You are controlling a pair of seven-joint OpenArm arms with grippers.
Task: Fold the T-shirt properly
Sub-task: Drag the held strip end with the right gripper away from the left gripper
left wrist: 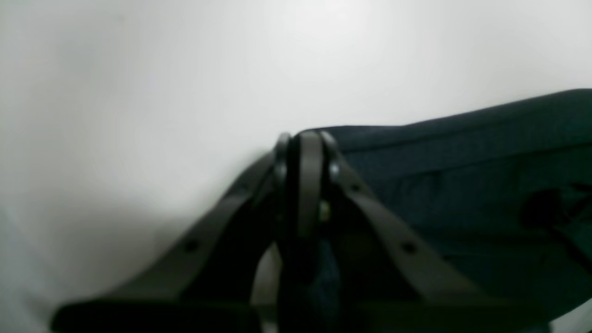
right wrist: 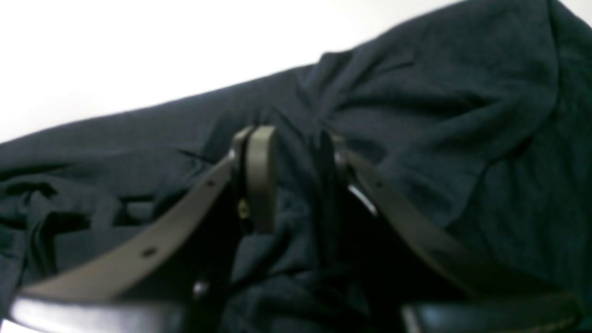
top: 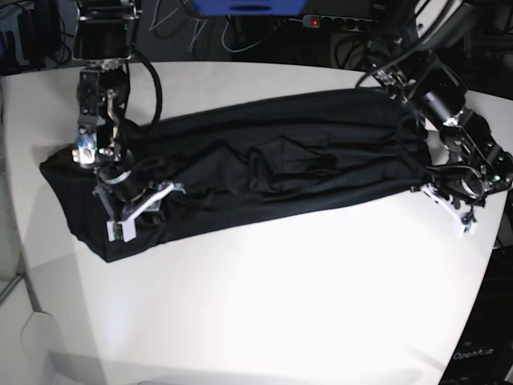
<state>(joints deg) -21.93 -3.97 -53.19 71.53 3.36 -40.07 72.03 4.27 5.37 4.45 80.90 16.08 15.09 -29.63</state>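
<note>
The black T-shirt (top: 264, 160) lies as a long rumpled band across the white table (top: 280, 281). My left gripper (left wrist: 303, 136) is at the band's right end, its fingers shut on the T-shirt (left wrist: 462, 185) edge, with white table beyond. In the base view that left arm (top: 469, 164) reaches in from the right. My right gripper (right wrist: 293, 138) is open over the wrinkled T-shirt (right wrist: 439, 115) near the band's left end; cloth shows in the gap, and neither finger presses it. The right arm (top: 120, 188) comes down from the back left.
Cables and a power strip (top: 337, 22) sit beyond the table's far edge, beside a blue object (top: 240, 6). The table's rounded front edge curves at the lower left and right. White tabletop stretches in front of the shirt.
</note>
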